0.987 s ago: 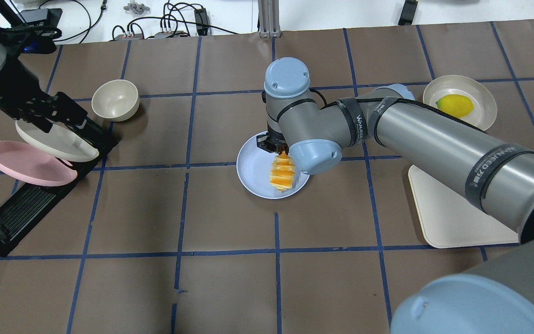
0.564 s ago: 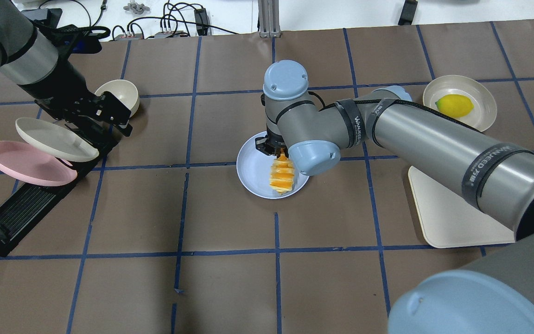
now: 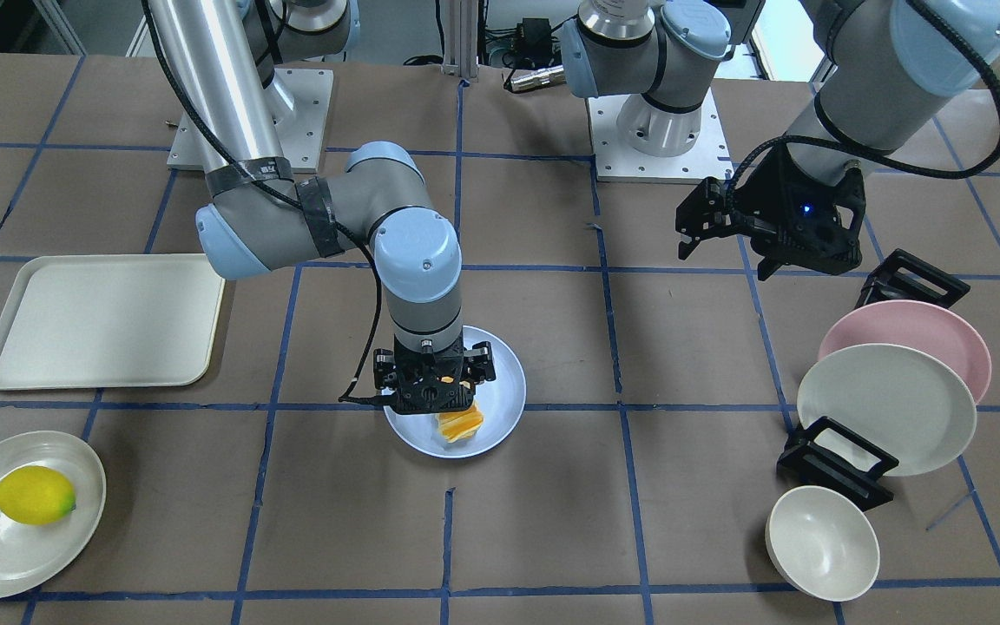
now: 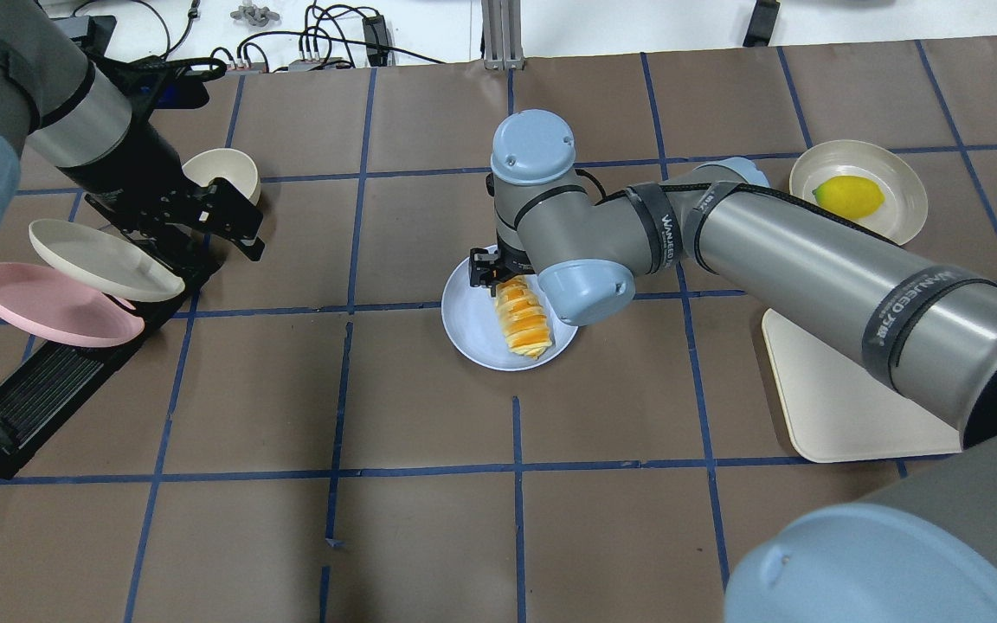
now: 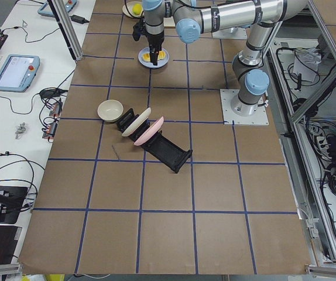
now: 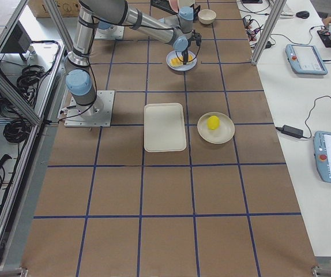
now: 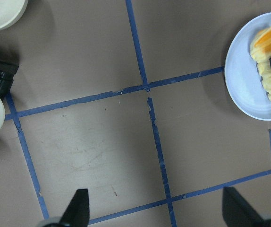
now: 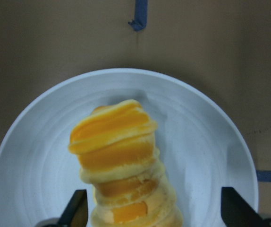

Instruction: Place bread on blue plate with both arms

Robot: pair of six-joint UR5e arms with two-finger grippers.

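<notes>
The bread (image 4: 523, 318) lies flat on the blue plate (image 4: 468, 320) at the table's middle. My right gripper (image 4: 490, 272) hovers just over the loaf's far end, jaws wide open. In the right wrist view the bread (image 8: 121, 156) runs down between the spread fingertips (image 8: 79, 208), on the plate (image 8: 206, 137). The front view shows the gripper (image 3: 435, 386), the loaf (image 3: 458, 424) and the plate (image 3: 504, 382). My left gripper (image 4: 234, 225) is open and empty, above the table by the dish rack. Its wrist view shows bare table, with the bread (image 7: 270, 61) at the far right.
A black dish rack (image 4: 48, 389) at the left holds a pink plate (image 4: 48, 303) and a cream plate (image 4: 92, 255). A cream bowl (image 4: 213, 169) stands behind my left gripper. A lemon (image 4: 849, 195) sits on a cream plate (image 4: 905, 190) at the far right. A cream tray (image 4: 845, 407) lies under my right arm.
My right gripper has opened and let go of the bread, which now lies flat on the blue plate. My left gripper has moved right, away from the rack's plates.
</notes>
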